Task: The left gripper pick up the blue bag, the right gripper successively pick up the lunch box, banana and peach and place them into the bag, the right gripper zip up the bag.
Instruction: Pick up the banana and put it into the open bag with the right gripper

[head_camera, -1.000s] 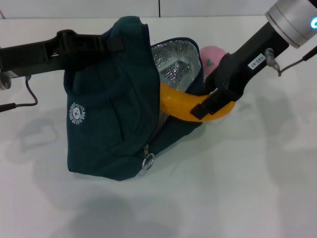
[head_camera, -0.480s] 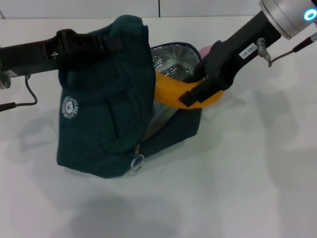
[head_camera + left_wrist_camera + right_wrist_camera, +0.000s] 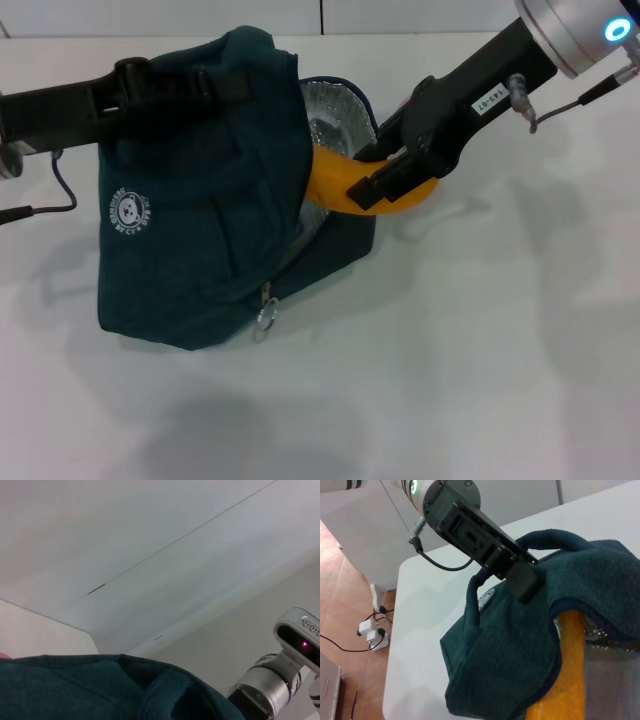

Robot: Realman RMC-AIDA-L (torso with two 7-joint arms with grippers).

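Head view: blue bag (image 3: 190,240) sits on the white worktop (image 3: 480,380), left of centre and toward the far edge. Its top is held up by the left gripper (image 3: 225,85), pinched on the bag's upper fabric at the handle; that arm reaches in from the left edge. Silver foil lining (image 3: 335,105) shows at the bag's open mouth, on its right side. White round logo (image 3: 128,211) faces the camera; ring zip pull (image 3: 266,316) hangs low on the front seam. Right gripper (image 3: 385,180), coming in from the far right corner, is clamped on the banana (image 3: 345,188). One end of the banana is inside the mouth; the other end still projects to the right, over the bag's rim.

Left wrist view: only teal fabric of the bag (image 3: 100,687) and a silver joint of the right arm; no fingers visible.

Right wrist view: banana (image 3: 565,670) passes under the bag's fabric edge (image 3: 505,665). Left gripper (image 3: 520,580) grips a loop handle (image 3: 475,595) from the side.
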